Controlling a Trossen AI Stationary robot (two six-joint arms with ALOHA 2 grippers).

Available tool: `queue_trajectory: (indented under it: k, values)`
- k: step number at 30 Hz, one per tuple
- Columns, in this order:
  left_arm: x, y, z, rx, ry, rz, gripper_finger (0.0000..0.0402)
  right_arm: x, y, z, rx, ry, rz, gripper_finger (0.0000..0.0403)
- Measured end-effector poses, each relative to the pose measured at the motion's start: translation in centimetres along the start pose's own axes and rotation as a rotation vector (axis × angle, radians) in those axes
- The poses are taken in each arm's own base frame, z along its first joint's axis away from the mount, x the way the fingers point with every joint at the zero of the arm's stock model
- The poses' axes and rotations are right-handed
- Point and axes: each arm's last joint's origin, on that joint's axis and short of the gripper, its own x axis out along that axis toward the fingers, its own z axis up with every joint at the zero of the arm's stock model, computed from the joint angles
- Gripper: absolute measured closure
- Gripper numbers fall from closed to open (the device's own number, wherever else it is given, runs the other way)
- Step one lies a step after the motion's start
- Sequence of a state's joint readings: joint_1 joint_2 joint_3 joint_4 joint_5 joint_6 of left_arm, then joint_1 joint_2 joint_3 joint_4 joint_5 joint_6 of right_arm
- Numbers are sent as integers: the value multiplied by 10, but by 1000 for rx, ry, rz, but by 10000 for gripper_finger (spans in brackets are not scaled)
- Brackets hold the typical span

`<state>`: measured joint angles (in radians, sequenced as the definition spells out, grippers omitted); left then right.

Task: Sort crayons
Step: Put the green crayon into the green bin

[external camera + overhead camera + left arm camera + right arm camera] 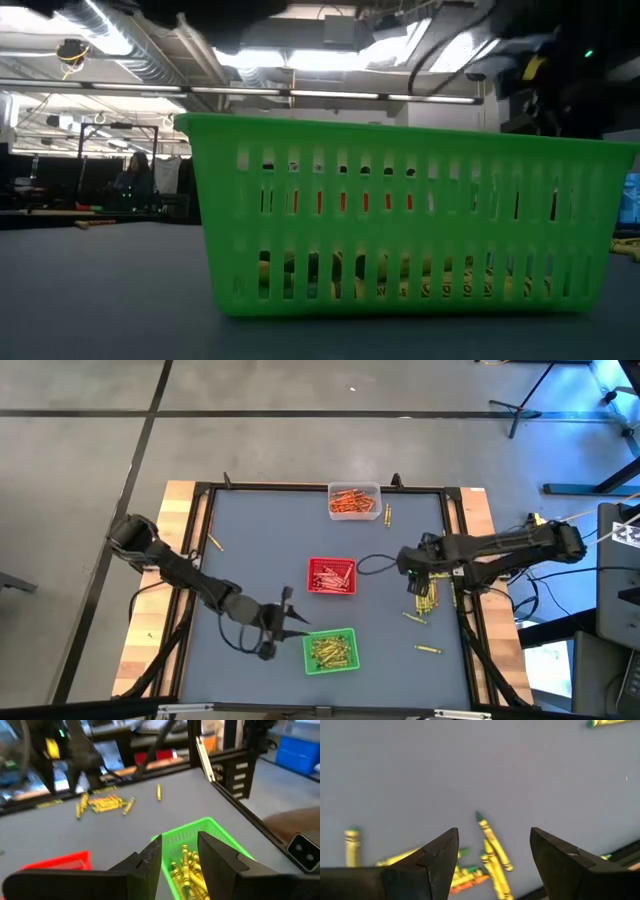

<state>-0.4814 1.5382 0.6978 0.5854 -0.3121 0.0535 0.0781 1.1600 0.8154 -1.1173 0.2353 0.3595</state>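
High view: left gripper (297,622) sits just beside the green tray (331,651), fingers slightly parted, nothing held. Right gripper (418,582), jaws wide and empty, hovers over loose yellow-green crayons (427,598), well apart from that tray on its far side.

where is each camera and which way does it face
High: overhead, straight down on the table, both arms in view.
Low: at tabletop height, level, facing the green tray; no gripper clear.
Left wrist: past the left gripper, open, over the green tray.
Right wrist: down past the open right gripper at loose crayons.
Shared: high and left wrist both show the red tray.
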Motion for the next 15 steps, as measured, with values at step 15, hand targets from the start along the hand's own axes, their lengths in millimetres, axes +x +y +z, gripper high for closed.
queue_trajectory:
  k: [15]
  values:
    - [-25,24,-10,138,-180,171,291,59,-32,27,-158,312,23,169]
